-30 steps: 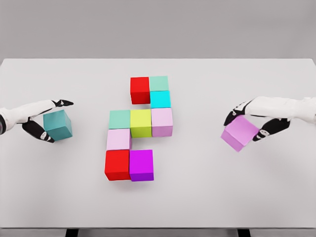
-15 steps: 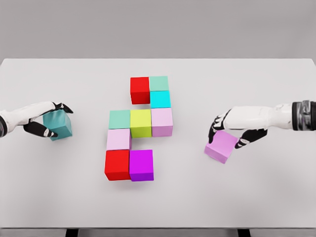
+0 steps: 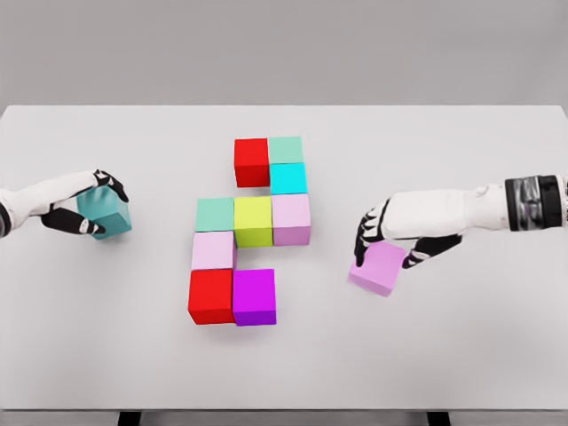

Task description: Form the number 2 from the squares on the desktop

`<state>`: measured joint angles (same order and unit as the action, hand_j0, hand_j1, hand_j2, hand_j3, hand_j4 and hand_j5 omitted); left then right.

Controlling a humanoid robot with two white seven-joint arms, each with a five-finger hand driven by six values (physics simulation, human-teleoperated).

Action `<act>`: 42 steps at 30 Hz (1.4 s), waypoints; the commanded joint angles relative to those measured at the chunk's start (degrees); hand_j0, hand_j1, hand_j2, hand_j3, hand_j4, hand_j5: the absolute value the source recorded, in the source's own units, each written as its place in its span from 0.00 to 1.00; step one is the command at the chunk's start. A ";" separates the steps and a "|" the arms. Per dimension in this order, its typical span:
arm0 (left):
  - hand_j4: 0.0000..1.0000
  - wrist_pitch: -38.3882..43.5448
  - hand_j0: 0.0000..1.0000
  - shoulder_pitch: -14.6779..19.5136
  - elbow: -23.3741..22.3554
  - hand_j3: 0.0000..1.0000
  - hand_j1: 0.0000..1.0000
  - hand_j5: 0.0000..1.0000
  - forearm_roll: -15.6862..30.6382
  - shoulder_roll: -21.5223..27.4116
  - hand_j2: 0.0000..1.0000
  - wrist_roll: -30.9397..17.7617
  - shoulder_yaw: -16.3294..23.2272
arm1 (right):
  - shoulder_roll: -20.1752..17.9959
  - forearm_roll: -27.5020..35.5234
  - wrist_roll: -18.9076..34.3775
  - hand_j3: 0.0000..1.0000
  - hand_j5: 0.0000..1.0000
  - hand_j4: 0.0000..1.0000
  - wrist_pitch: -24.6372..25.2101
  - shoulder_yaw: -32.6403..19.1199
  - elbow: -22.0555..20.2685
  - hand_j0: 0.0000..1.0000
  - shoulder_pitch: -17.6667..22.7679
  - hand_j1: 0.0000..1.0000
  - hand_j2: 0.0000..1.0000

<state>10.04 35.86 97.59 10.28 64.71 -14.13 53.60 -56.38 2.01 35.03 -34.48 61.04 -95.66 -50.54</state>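
Observation:
Several coloured cubes stand joined at the table's middle: a red cube (image 3: pixel 251 161) and mint cube (image 3: pixel 286 149) on top, a cyan cube (image 3: pixel 288 178), a row of mint (image 3: pixel 215 215), yellow-green (image 3: pixel 253 221) and lilac (image 3: pixel 291 218), a pale pink cube (image 3: pixel 213 251), then red (image 3: pixel 210 295) and magenta (image 3: pixel 254 296) at the bottom. My right hand (image 3: pixel 383 241) is shut on a violet cube (image 3: pixel 378 268), tilted, right of the magenta cube. My left hand (image 3: pixel 93 206) is shut on a teal cube (image 3: pixel 106 216) at the far left.
The white table (image 3: pixel 444 355) spans the whole view; its front edge runs along the bottom, with dark legs just below. Bare surface lies between the right hand's cube and the assembled group.
My right hand has carried the violet cube left and slightly down toward the group. My left hand with the teal cube has drifted slightly up and its fingers closed over it.

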 commanded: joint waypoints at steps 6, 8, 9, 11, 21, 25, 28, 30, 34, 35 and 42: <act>0.54 2.62 0.54 2.19 -0.12 0.54 0.54 0.54 -1.58 -3.63 0.54 -0.02 -0.25 | 1.45 0.28 -0.03 0.62 0.62 0.62 -0.52 2.68 -0.40 0.62 -1.41 0.62 0.62; 0.53 2.62 0.53 2.90 -0.12 0.53 0.53 0.53 -2.37 -4.60 0.53 -0.11 -0.25 | 1.45 0.36 -0.03 0.62 0.62 0.62 -0.52 2.68 -0.40 0.62 -1.50 0.62 0.62; 0.53 2.62 0.53 3.07 -0.12 0.53 0.53 0.53 -3.16 -4.95 0.53 -0.11 -0.25 | 1.54 0.36 -0.03 0.62 0.62 0.62 -0.52 2.68 -0.40 0.62 -1.50 0.62 0.62; 0.53 3.41 0.53 3.34 -0.21 0.53 0.53 0.53 -4.57 -5.83 0.53 -0.11 -0.25 | 1.98 0.28 -0.03 0.62 0.62 0.62 -0.52 2.85 -0.40 0.62 -1.50 0.62 0.62; 0.53 4.73 0.53 6.15 -2.32 0.53 0.53 0.53 -9.05 -10.92 0.53 -0.20 0.01 | 3.65 0.36 -0.03 0.62 0.62 0.62 -0.52 5.14 -0.40 0.62 -4.04 0.62 0.62; 0.53 4.73 0.53 7.29 -4.87 0.53 0.53 0.53 -9.40 -12.77 0.53 -0.20 0.27 | 3.03 0.36 -0.03 0.62 0.62 0.62 -0.52 4.96 -0.31 0.62 -4.57 0.62 0.62; 0.53 4.73 0.53 8.17 -6.71 0.53 0.53 0.53 -9.75 -14.53 0.53 -0.20 0.54 | 1.89 0.36 -0.03 0.69 0.69 0.69 -0.52 4.43 -0.22 0.69 -4.92 0.69 0.69; 0.53 4.73 0.53 8.52 -8.21 0.53 0.53 0.53 -10.98 -16.11 0.53 -0.28 0.63 | -0.13 0.36 -0.03 0.69 0.69 0.69 -0.52 4.08 -0.22 0.69 -5.01 0.69 0.69; 0.53 4.73 0.53 9.40 -11.02 0.53 0.53 0.53 -12.48 -18.48 0.53 -0.46 0.71 | -2.33 0.36 -0.03 0.68 0.68 0.68 -0.52 1.80 0.13 0.68 -4.57 0.68 0.68; 0.53 4.73 0.53 9.67 -11.63 0.53 0.53 0.53 -12.65 -19.10 0.53 -0.46 0.80 | -2.42 0.36 -0.03 0.70 0.70 0.70 -0.52 1.62 0.30 0.70 -4.57 0.70 0.70; 0.53 4.73 0.53 11.34 -13.22 0.53 0.53 0.53 -14.23 -21.65 0.53 -0.37 0.89 | -6.46 -0.78 -0.03 1.00 1.00 1.00 -0.52 -1.89 0.83 1.00 -4.13 1.00 1.00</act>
<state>14.80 47.20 84.82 -3.56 43.86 -14.59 54.46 -61.21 1.31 35.02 -35.15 60.63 -95.12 -54.58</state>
